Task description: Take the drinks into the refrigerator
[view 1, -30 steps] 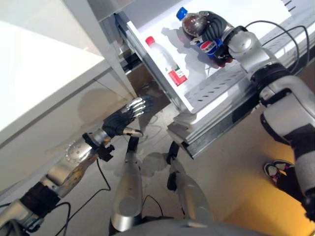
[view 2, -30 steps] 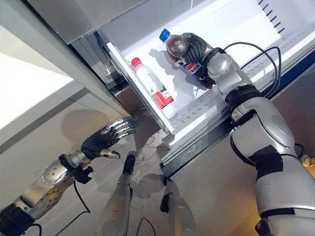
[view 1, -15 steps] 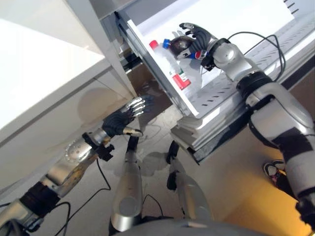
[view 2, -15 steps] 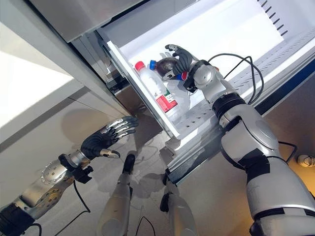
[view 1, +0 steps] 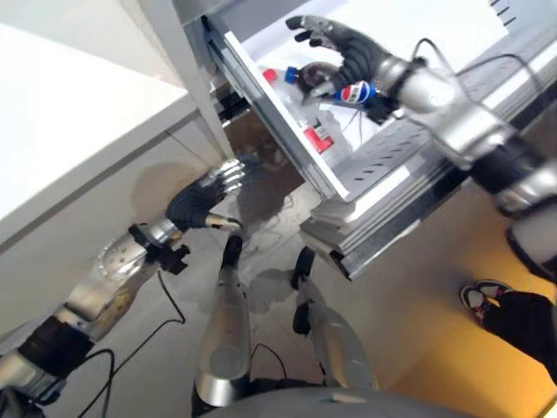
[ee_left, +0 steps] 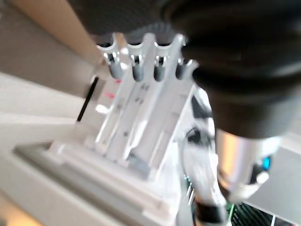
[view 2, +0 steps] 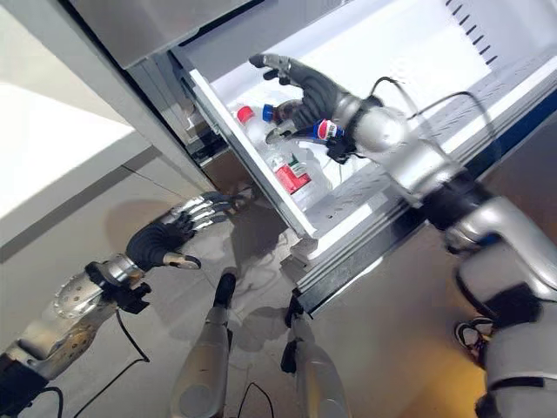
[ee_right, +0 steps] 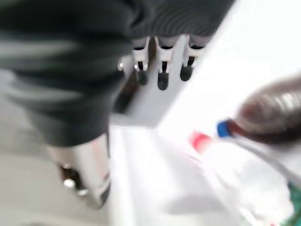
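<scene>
Two bottles lie side by side in open refrigerator drawer (view 2: pixel 261 165): dark cola bottle (view 2: pixel 300 117) with blue cap, and clear water bottle (view 2: pixel 283 161) with red cap and red-green label, touching each other near drawer's left side wall. Right hand (view 2: pixel 309 87) hovers just above cola bottle, fingers spread and released, gripping nothing. Left hand (view 2: pixel 170 233) hangs low, well apart, below drawer near white cabinet (view 1: pixel 78 131); fingers straight, relaxed, empty.

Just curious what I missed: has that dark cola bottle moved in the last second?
Yes. The cola bottle went leftward, now beside the clear bottle at the drawer's left side; right hand open above.
</scene>
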